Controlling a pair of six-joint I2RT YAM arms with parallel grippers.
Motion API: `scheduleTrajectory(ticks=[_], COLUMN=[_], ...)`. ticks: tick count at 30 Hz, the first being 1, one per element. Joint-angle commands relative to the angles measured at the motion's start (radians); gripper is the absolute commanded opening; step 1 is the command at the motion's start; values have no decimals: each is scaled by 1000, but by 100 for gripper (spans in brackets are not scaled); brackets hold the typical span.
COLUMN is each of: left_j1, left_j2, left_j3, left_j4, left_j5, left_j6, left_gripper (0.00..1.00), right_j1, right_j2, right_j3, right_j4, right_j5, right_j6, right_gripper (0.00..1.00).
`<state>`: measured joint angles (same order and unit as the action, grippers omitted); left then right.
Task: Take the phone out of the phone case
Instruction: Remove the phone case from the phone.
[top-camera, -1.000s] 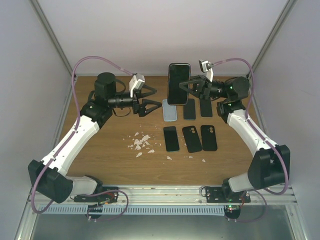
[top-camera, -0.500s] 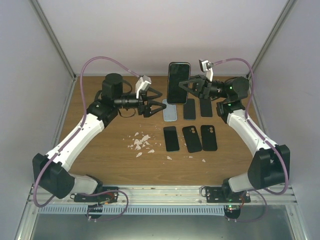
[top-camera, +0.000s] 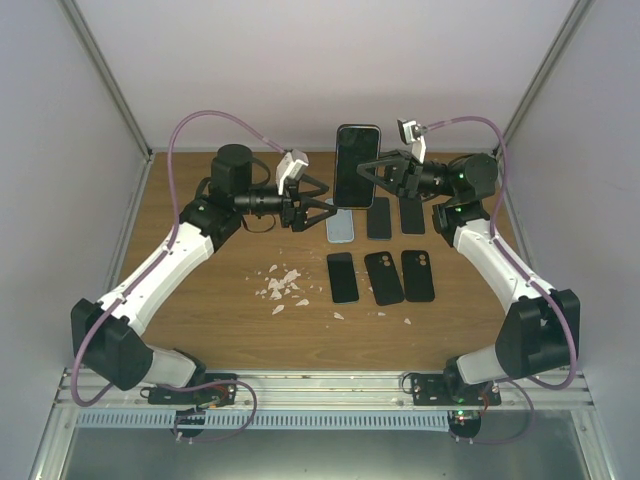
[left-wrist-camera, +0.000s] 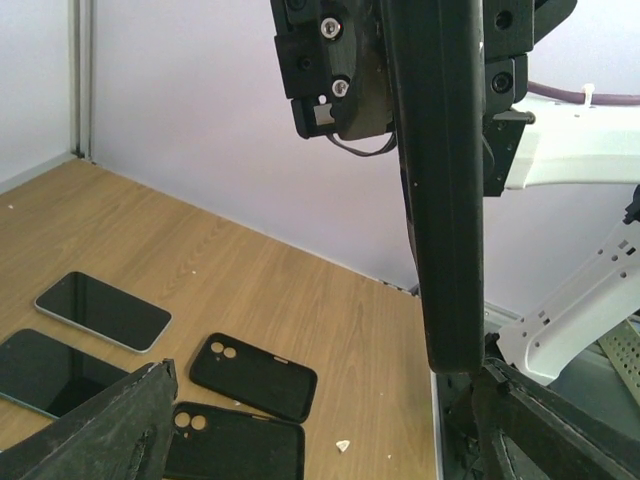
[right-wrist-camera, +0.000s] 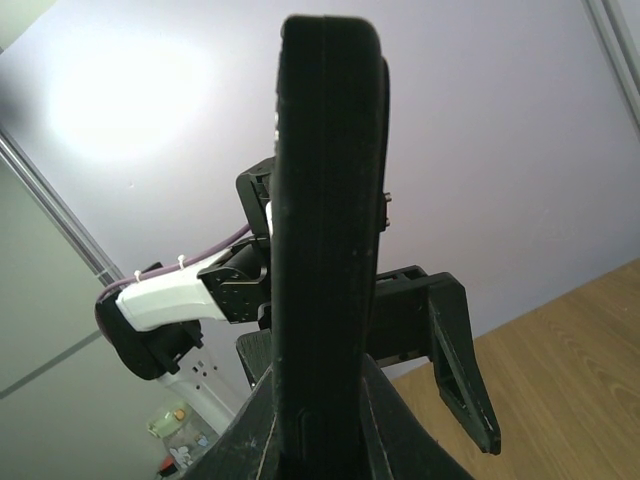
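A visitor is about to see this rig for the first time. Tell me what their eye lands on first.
A dark phone stands upright in mid-air above the far middle of the table, clamped by the right gripper. The left gripper, jaws open, faces it from the left. Below lie two rows of phones and cases, with white scraps on the wood beside them.

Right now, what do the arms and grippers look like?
The left arm and right arm: white shells, black joints. The left gripper and right gripper: black, triangular fingers, a white camera block on each wrist. Purple cables loop along both.
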<state>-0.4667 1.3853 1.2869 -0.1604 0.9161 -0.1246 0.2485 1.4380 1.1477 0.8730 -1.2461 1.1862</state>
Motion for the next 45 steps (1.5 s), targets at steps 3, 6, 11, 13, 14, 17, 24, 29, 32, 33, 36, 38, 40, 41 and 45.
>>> scheduleTrajectory(ticks=[3, 6, 11, 13, 14, 17, 24, 29, 32, 33, 36, 38, 40, 41, 45], left_j1=[-6, -4, 4, 10, 13, 22, 43, 53, 60, 61, 63, 62, 63, 60, 50], left_j2=[19, 23, 31, 35, 35, 39, 49, 52, 54, 52, 44, 30, 11, -3, -58], left_j3=[31, 31, 31, 31, 30, 26, 24, 28, 28, 29, 22, 8, -20, -34, -89], left_j4=[40, 31, 20, 17, 17, 16, 7, -7, -9, -7, 9, 33, 75, 103, 152], left_j5=[-18, -37, -75, -86, -94, -109, -156, -200, -218, -212, -161, -99, 9, 59, 153], left_j6=[-17, -11, -10, -13, -14, -26, -43, -42, -41, -39, -27, -34, -33, -33, -17], left_gripper=[80, 78, 75, 74, 74, 73, 69, 67, 66, 65, 66, 68, 70, 71, 72], right_j1=[14, 14, 17, 18, 21, 23, 39, 58, 65, 67, 66, 66, 63, 60, 40], right_j2=[-21, -25, -27, -27, -27, -25, -23, -21, -20, -19, -16, -13, -9, -8, -3], right_j3=[9, 8, -1, -6, -7, -18, -29, -36, -34, -34, -29, -23, -18, -16, -20], right_j4=[58, 65, 142, 168, 180, 235, 320, 361, 365, 365, 352, 349, 340, 335, 312], right_j5=[15, 9, 4, 0, -1, -2, -9, -12, -15, -15, -12, -10, -4, 1, 31], right_j6=[1, 4, 55, 75, 83, 122, 193, 228, 232, 230, 230, 229, 228, 228, 240], right_gripper=[0, 0, 1, 1, 0, 0, 0, 0, 1, 1, 1, 0, 1, 1, 1])
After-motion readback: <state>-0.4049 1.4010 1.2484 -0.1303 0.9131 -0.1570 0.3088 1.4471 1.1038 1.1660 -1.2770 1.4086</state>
